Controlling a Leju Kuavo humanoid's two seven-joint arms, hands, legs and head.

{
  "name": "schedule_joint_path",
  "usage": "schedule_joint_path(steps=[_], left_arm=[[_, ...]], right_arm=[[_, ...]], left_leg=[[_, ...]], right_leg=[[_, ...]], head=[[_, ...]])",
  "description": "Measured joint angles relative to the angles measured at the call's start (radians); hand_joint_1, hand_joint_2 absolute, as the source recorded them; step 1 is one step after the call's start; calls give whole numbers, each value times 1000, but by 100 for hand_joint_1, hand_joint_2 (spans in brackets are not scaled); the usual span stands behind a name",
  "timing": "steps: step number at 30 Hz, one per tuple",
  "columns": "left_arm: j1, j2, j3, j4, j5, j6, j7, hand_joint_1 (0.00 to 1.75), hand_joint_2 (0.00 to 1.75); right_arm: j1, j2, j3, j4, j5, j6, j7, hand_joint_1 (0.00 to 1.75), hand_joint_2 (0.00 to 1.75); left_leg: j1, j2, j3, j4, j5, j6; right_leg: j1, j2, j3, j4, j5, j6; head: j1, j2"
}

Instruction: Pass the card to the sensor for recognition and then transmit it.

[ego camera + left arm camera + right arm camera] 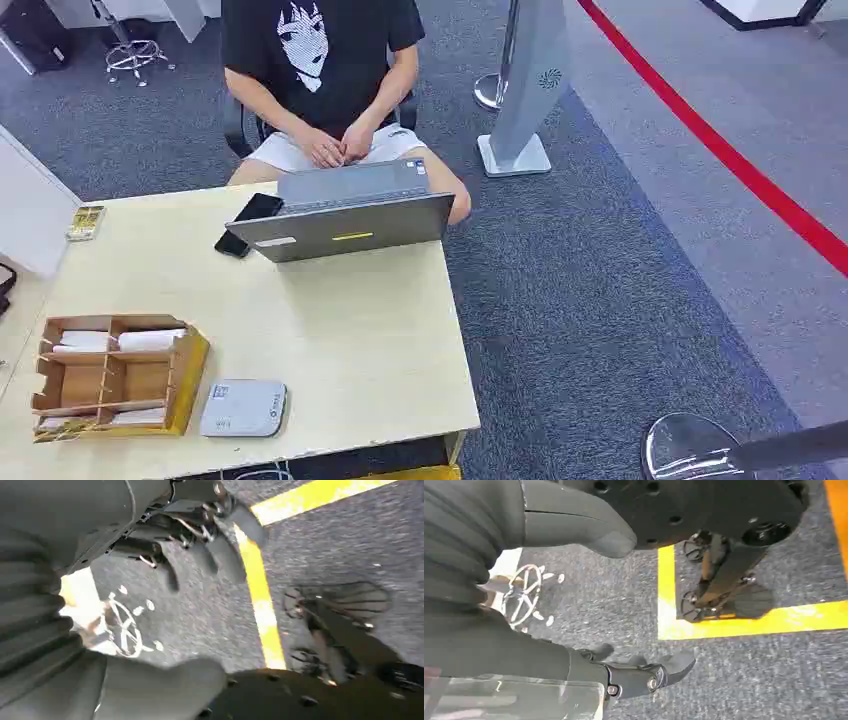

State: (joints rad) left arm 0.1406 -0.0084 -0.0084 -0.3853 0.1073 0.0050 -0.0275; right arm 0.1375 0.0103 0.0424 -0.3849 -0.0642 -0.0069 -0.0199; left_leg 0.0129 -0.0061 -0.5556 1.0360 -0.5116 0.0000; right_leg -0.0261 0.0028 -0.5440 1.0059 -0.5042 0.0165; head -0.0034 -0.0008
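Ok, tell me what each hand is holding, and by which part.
Nothing: the left hand and the right hand both hang empty over the floor.

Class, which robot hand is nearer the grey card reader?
Probably left: the left robot hand and right robot hand both hang over carpet; the card reader lies on the robot's left.

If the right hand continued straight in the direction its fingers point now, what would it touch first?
Probably the grey carpet floor. The right hand hangs with its fingers apart, holding nothing, and nothing lies ahead of them; the yellow floor line is near, but depth is unclear.
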Motion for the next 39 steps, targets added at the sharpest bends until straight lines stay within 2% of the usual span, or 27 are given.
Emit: schedule_joint_path(steps=[11, 16, 17, 18, 19, 20, 24, 25, 29, 33, 36, 39], left_arm=[[0, -2, -109, -33, 319, 21, -83, 0, 175], [0, -8, -149, -39, 456, 28, -105, 0, 175], [-1, -11, -156, -39, 489, 28, -109, 0, 0], [-2, -11, -162, -39, 517, 28, -112, 0, 0], [-3, -15, -169, -39, 547, 28, -117, 0, 0], [-3, -17, -172, -39, 574, 28, -121, 0, 175], [-5, -28, -190, -39, 691, 23, -141, 0, 175], [-6, -32, -191, -39, 713, 20, -144, 0, 175], [-8, -45, -196, -39, 818, 16, -171, 0, 175], [3, -57, -195, -58, 896, 17, -190, 0, 175], [17, -66, -180, -92, 916, 31, -191, 0, 175], [37, -78, -142, -136, 903, 45, -188, 0, 175]], right_arm=[[-46, 17, 166, 35, -193, -24, -63, 0, 175], [-67, 28, 245, 58, -284, -40, -72, 0, 175], [-71, 29, 264, 63, -306, -42, -73, 0, 175], [-75, 32, 280, 68, -325, -43, -74, 0, 0], [-79, 34, 296, 74, -346, -46, -74, 0, 0], [-84, 36, 311, 79, -365, -47, -74, 0, 0], [-100, 44, 370, 102, -454, -56, -74, 0, 0], [-102, 45, 380, 106, -473, -56, -74, 0, 175], [-117, 54, 423, 130, -578, -59, -74, 0, 175], [-124, 63, 428, 151, -704, -47, -77, 0, 175], [-129, 68, 428, 168, -783, -31, -64, 0, 175], [-137, 69, 452, 182, -804, -48, -51, 0, 175]], left_leg=[[0, 0, 1, 0, 0, 0], [0, 0, 1, 0, 0, 0], [0, 0, 1, 0, 0, 0], [0, 0, 1, 0, 0, 0], [0, 0, 1, 0, 0, 0], [0, 0, 1, 0, 0, 0], [0, 0, 1, 0, 0, 0], [0, 0, 1, 0, 0, 0], [0, 0, 1, 0, 0, 0], [0, 0, 1, 0, 0, 0], [0, 0, 1, 0, 0, 0], [0, 0, 1, 0, 0, 0]], right_leg=[[0, 0, 0, 0, 0, 0], [0, 0, 0, 0, 0, 0], [0, 0, 0, 0, 0, 0], [0, 0, 1, 0, 0, 0], [0, 0, 1, 0, 0, 0], [0, 0, 1, 0, 0, 0], [0, 0, 1, 0, 0, 0], [0, 0, 1, 0, 0, 0], [0, 0, 1, 0, 0, 0], [0, 0, 1, 0, 0, 0], [0, 0, 1, 0, 0, 0], [0, 0, 1, 0, 0, 0]], head=[[0, 0], [0, 0], [0, 0], [0, 0], [0, 0], [0, 0], [0, 0], [0, 0], [0, 0], [0, 0], [0, 0], [0, 0]])
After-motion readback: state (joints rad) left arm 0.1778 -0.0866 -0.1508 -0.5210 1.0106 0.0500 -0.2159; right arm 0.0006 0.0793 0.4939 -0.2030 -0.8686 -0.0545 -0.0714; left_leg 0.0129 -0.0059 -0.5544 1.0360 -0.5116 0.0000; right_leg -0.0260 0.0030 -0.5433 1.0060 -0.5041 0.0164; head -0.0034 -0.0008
